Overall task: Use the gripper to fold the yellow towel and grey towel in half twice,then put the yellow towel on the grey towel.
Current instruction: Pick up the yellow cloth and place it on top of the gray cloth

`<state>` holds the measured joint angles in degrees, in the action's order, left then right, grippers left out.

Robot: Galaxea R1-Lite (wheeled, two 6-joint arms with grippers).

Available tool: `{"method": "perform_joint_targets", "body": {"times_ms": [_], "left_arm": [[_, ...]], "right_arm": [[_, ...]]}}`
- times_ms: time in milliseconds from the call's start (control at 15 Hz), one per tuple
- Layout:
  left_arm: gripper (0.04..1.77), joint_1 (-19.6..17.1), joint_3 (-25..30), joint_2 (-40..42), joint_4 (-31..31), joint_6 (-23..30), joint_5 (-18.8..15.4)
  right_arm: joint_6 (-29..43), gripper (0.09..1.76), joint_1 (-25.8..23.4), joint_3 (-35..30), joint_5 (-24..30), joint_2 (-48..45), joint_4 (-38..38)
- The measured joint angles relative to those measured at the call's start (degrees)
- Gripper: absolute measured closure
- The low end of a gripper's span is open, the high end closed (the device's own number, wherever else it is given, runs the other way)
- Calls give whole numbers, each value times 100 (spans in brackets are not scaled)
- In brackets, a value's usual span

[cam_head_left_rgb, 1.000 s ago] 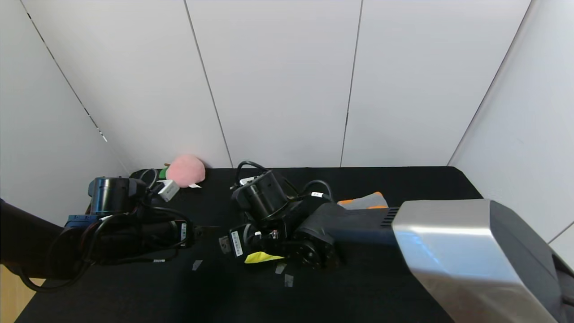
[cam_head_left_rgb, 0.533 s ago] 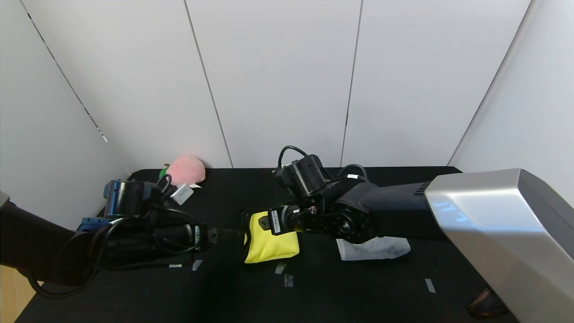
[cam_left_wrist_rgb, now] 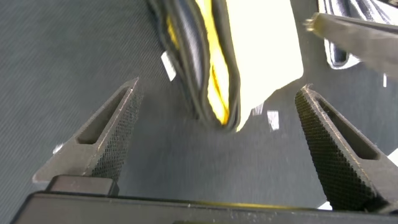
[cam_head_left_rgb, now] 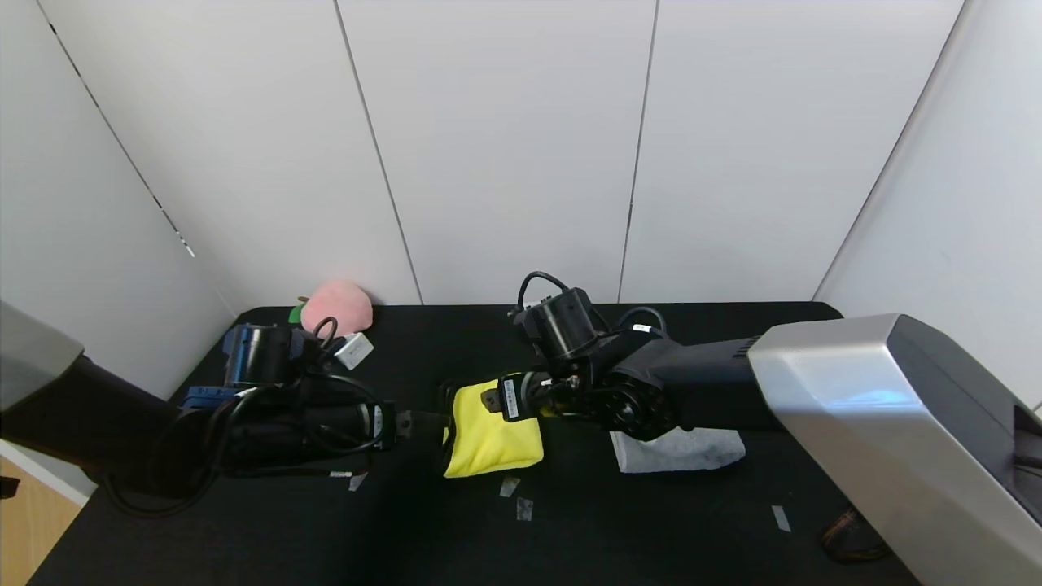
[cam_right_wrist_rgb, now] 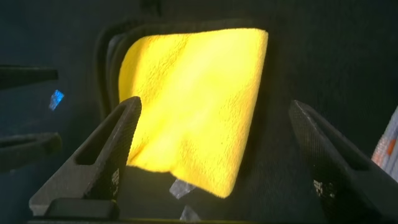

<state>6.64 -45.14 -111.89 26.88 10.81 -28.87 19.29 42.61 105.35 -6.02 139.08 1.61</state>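
Note:
The yellow towel (cam_head_left_rgb: 492, 439) lies folded into a small square on the black table (cam_head_left_rgb: 651, 529). Its stacked grey-backed edges face my left gripper (cam_head_left_rgb: 425, 423), which is open just left of it. In the left wrist view the towel's folded edge (cam_left_wrist_rgb: 214, 68) sits ahead between the open fingers (cam_left_wrist_rgb: 106, 143). My right gripper (cam_head_left_rgb: 498, 403) is open and empty over the towel's far edge. In the right wrist view the towel (cam_right_wrist_rgb: 193, 93) lies under my right gripper (cam_right_wrist_rgb: 216, 106). The grey towel (cam_head_left_rgb: 680, 449) lies folded to the right, partly hidden by my right arm.
A pink plush peach (cam_head_left_rgb: 336, 308) sits at the back left by the wall. Small tape bits (cam_head_left_rgb: 509, 487) lie in front of the yellow towel, and another bit (cam_head_left_rgb: 779, 518) lies at the front right. White walls close in the table on three sides.
My right arm has moved back and to the right, uncovering the folded yellow towel and the grey towel. My left gripper has moved right, up to the yellow towel's edge.

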Motion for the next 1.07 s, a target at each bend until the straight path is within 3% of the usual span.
{"method": "perform_joint_targets", "body": {"times_ms": [400,1067], "left_arm": [[9,211,-489,-538,-34,-6,11],[9,258,-566,-1000,18,-34,5]], "right_arm": [[4,15,-16,44,4,271,-46],[15,15,-24,215,6,546,-33]]}}
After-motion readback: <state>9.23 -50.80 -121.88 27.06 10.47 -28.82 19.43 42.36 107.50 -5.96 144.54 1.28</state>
